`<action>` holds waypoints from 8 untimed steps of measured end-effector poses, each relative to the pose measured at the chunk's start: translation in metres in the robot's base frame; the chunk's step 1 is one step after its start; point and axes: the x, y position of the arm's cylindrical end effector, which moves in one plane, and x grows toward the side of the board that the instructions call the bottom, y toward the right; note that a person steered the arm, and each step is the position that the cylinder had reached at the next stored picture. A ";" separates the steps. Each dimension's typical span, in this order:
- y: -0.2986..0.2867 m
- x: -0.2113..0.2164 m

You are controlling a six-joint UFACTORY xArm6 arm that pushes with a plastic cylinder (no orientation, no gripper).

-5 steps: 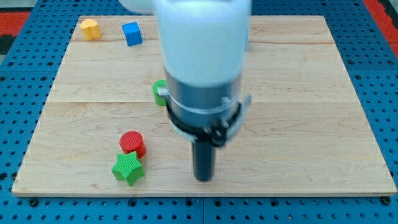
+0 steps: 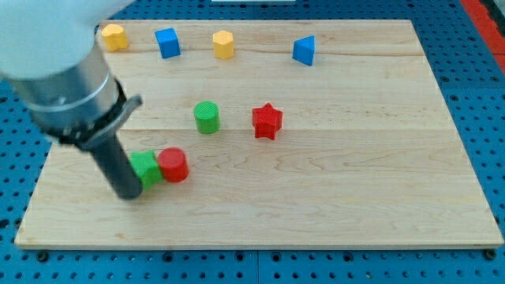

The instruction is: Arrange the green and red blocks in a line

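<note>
My tip (image 2: 129,194) rests on the board at the view's lower left, touching the left side of a green star block (image 2: 147,168). A red cylinder (image 2: 173,165) sits against the green star's right side. A green cylinder (image 2: 207,117) stands near the board's middle, with a red star (image 2: 267,121) to its right, apart from it. The arm's pale body hides the view's upper left corner.
Along the view's top stand a yellow block (image 2: 114,36), a blue cube (image 2: 167,42), a second yellow block (image 2: 224,44) and a blue wedge-like block (image 2: 304,50). The wooden board (image 2: 355,181) lies on a blue pegboard surface.
The arm moved from the middle to the view's left. The green star now lies left of the red cylinder, higher than before. The red star and two top blocks are now uncovered.
</note>
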 end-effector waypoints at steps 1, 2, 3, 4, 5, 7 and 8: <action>0.008 -0.058; 0.028 -0.082; 0.069 -0.051; 0.114 -0.071; 0.141 -0.070; 0.148 0.001; 0.064 0.001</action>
